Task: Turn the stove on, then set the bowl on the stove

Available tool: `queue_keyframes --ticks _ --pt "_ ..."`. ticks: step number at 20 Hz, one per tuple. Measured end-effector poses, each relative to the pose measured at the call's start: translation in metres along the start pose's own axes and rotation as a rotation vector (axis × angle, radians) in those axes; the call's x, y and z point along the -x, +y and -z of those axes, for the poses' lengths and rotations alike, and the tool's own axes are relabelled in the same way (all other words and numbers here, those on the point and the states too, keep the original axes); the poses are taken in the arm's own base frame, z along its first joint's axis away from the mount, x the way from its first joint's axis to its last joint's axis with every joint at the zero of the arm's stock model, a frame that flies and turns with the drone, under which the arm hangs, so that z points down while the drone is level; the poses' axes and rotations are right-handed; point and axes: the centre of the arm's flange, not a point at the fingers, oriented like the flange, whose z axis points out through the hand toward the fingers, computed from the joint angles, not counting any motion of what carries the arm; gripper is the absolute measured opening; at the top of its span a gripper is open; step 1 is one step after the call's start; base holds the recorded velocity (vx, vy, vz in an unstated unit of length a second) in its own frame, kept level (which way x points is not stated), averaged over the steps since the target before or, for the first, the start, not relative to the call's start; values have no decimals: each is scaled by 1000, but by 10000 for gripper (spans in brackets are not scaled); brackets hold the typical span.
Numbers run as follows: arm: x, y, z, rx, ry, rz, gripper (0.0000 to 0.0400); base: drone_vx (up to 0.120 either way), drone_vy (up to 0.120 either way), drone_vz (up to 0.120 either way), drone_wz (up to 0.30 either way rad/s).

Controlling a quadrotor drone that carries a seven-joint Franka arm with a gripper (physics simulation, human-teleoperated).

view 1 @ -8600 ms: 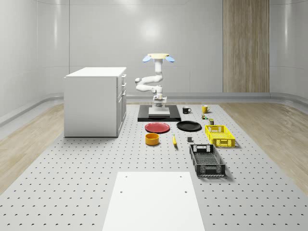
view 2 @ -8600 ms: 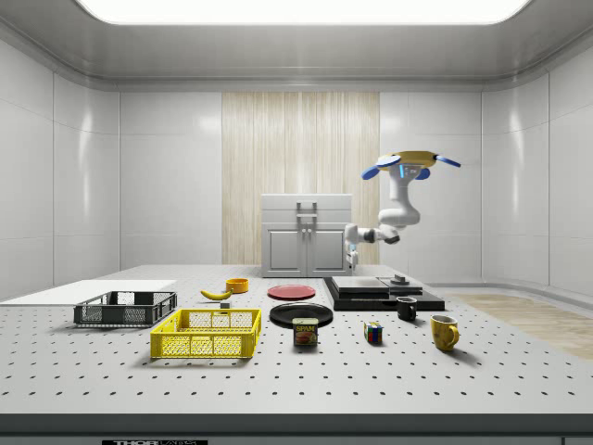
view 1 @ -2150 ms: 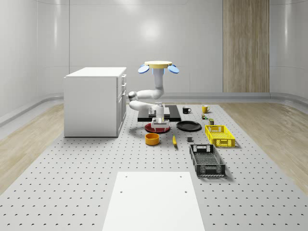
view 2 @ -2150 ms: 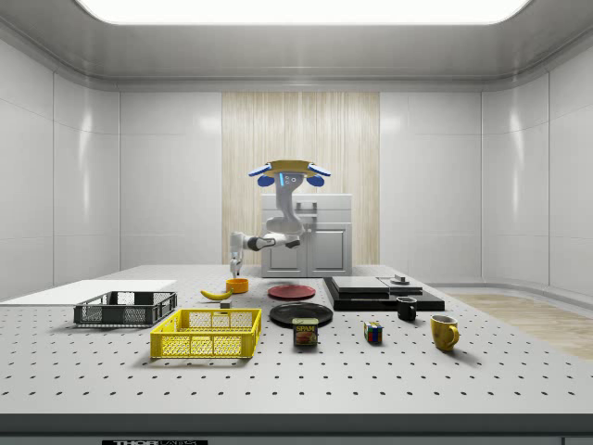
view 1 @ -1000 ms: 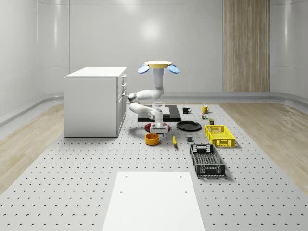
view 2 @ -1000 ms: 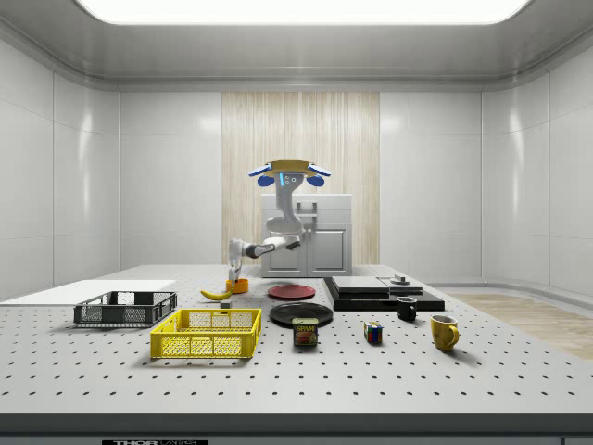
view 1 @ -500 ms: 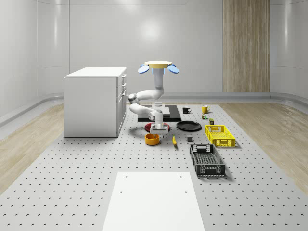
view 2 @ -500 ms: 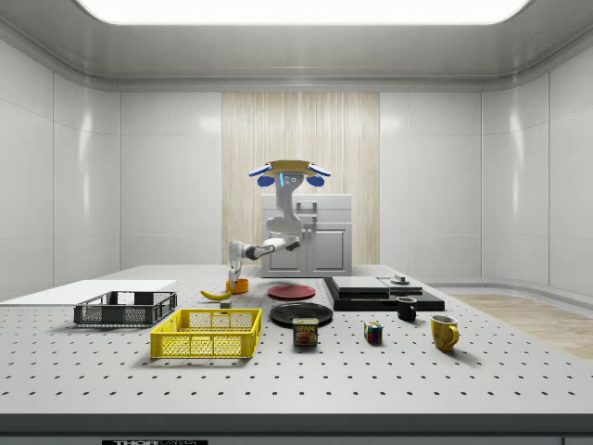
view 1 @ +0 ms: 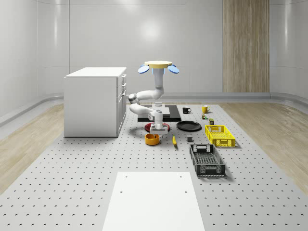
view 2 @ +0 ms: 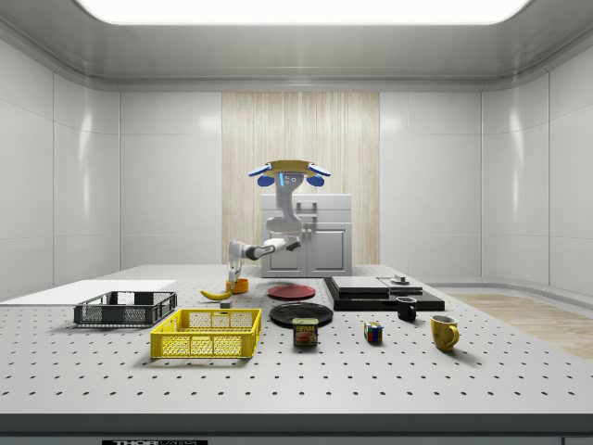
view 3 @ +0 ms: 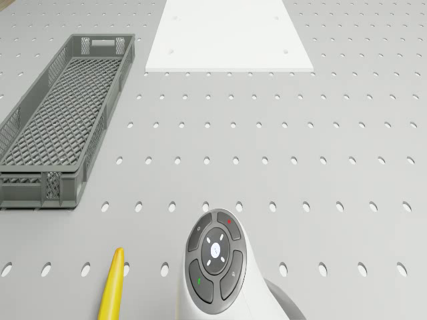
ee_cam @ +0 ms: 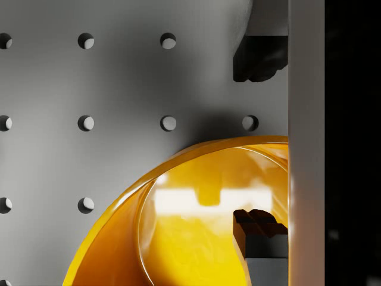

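Here, your inventory, each place given against the stove:

- Drone (view 1: 159, 66): you see it hovering in the air over the stove's near edge and the red plate (view 1: 164, 126).
- Arm: it bends down from the drone, away from the stove, toward the bowl.
- Gripper (ee_cam: 257, 140): your fingers (ee_cam: 259, 58) stand apart, one outside the bowl's rim and one inside it, straddling the wall; not closed on it.
- Bowl (view 1: 152, 139): orange-yellow, resting on the perforated table (view 1: 72, 183), on the near side of the stove, just past the red plate.
- Stove (view 1: 172, 112): a flat black slab beside the white cabinet (view 1: 94, 101).
- Banana (view 3: 111, 288): just beside the bowl.
- Black plate (view 1: 188, 126): near the stove's front corner.
- Grey crate (view 3: 57, 120) and yellow crate (view 1: 220, 135): well apart from the stove.
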Motion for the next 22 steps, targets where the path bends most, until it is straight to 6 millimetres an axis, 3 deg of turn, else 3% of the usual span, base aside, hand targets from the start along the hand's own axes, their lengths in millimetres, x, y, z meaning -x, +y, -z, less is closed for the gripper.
queue_keyframes --ticks 3,7,16,22 --pt "0 0 0 0 0 0 173 0 0 0 0" --pt "0 0 0 0 0 0 127 0 0 0 0" --pt "0 0 11 0 0 0 103 0 0 4 0" --pt "0 0 29 0 0 0 101 -73 73 120 0"
